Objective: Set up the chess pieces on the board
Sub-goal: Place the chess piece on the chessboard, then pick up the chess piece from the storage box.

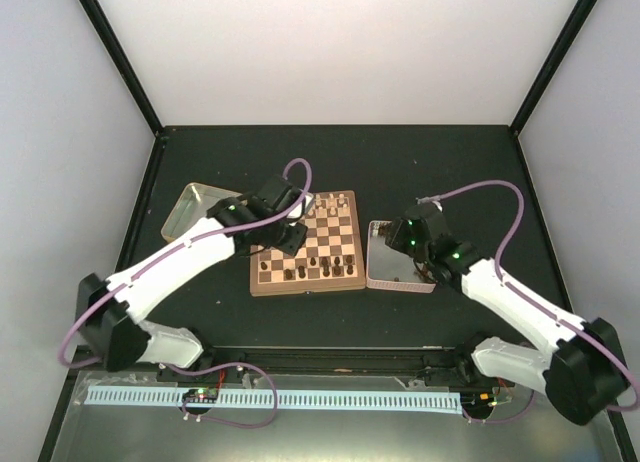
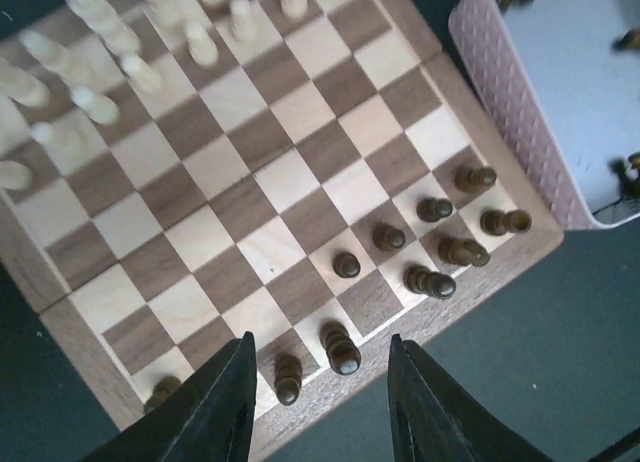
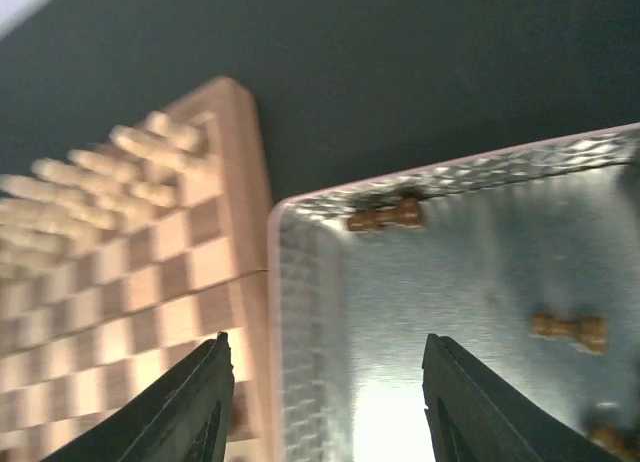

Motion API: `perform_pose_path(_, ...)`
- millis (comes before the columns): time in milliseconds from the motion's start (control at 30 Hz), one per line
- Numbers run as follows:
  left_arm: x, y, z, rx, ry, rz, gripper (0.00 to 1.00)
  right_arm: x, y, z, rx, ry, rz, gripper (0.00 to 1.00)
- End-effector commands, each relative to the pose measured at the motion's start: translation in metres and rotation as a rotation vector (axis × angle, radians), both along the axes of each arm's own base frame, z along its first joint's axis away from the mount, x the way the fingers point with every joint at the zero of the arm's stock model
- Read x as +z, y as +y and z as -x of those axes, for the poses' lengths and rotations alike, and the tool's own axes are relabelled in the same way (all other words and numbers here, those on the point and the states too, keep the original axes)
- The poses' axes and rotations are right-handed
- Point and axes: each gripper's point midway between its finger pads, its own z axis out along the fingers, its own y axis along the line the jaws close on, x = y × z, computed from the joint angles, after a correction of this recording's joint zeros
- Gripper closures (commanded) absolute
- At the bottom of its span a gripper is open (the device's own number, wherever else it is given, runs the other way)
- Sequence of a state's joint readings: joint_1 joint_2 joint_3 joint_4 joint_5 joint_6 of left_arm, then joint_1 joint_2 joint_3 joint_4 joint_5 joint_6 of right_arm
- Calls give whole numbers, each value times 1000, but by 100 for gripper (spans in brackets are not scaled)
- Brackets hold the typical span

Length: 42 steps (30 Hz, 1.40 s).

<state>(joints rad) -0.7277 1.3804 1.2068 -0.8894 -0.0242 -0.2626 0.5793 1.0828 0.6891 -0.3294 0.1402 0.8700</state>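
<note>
The chess pieces (image 2: 431, 281), the dark brown ones, mostly stand in two rows with gaps on the board (image 2: 262, 250), along the edge closest to my arms. A few more lie on their sides in the pink basket (image 3: 300, 282) just beside the board. My left gripper (image 2: 318, 347) hangs over that edge with its fingers a little apart, holding nothing. My right gripper (image 3: 326, 337) hangs over the basket, fingers wide apart, holding nothing too.
</note>
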Motion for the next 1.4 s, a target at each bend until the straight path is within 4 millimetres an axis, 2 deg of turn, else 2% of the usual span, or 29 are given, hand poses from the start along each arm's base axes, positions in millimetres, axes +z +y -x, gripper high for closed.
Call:
perform_pose_path(0, 47, 9, -14, 65, -224, 121, 60, -28, -34, -5, -2, 87, 289, 47)
perform_pose_path(100, 73, 14, -8, 57, -342, 225, 58, -50, -55, -5, -34, 167, 399, 49)
perform_pose_path(167, 84, 15, -4, 45, -407, 282, 57, -62, -63, -6, -29, 201, 441, 51)
perform_pose_path(333, 103, 21, 7, 29, -522, 387, 47, -91, -67, -8, 100, 298, 522, 56)
perform_pose_path(467, 109, 21, 11, 13, -544, 414, 45, -104, -66, -8, 159, 359, 547, 57)
perform_pose_path(667, 106, 18, 12, -5, -530, 412, 45, -115, -58, -10, 203, 400, 536, 62)
perform_pose_path(833, 104, 18, 12, -8, -524, 407, 45, -124, -48, -4, 226, 453, 482, 69)
perform_pose_path(1100, 102, 17, 12, -11, -518, 404, 45, -121, -41, 8, 246, 475, 420, 57)
perform_pose_path(1367, 102, 16, 12, -13, -516, 401, 45, -120, -31, 15, 269, 491, 349, 55)
